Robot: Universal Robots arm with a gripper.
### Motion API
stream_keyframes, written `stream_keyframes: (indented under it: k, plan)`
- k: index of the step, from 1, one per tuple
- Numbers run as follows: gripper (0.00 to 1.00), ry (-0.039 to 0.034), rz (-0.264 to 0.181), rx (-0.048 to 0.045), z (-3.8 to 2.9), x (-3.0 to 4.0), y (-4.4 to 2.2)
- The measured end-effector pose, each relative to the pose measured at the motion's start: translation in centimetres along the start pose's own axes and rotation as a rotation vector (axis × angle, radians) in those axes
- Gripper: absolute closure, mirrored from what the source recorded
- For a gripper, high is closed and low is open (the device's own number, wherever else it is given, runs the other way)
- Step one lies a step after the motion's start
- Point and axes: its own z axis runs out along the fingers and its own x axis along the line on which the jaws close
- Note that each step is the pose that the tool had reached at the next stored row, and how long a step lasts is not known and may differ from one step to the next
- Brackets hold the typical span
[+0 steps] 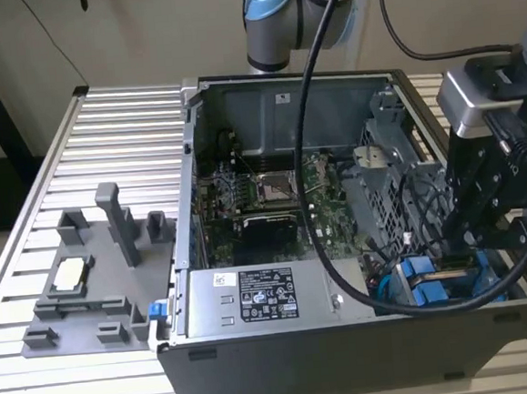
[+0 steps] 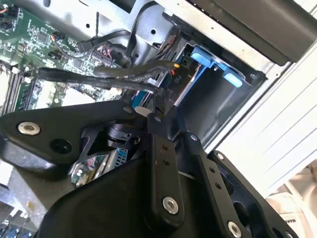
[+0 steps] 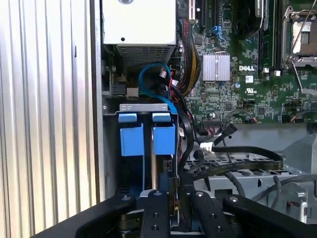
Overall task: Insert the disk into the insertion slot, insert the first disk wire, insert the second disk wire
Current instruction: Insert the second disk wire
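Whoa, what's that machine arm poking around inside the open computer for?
A robot arm has its gripper lowered into the corner of an open computer case, right at the drive bay. Two blue-fronted carriers already sit side by side in the bay. The gripper is at the dark cables beside them, close against the end of one drive, apparently working on a wire.

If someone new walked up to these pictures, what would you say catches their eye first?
Most likely the open computer case on the slatted metal table, its green motherboard exposed. Next, the gripper reaching down into the drive bay at the exterior view's right, by the bright blue carriers. A grey fixture tray sits at the exterior view's left.
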Motion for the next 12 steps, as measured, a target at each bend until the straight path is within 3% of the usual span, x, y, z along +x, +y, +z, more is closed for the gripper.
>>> stream_keyframes:
  k: [5, 12]
  plan:
    - [0.76, 0.0, 0.0, 0.0, -1.86, -0.15, 0.0]
    - [0.76, 0.0, 0.0, 0.0, -1.99, -0.16, 0.0]
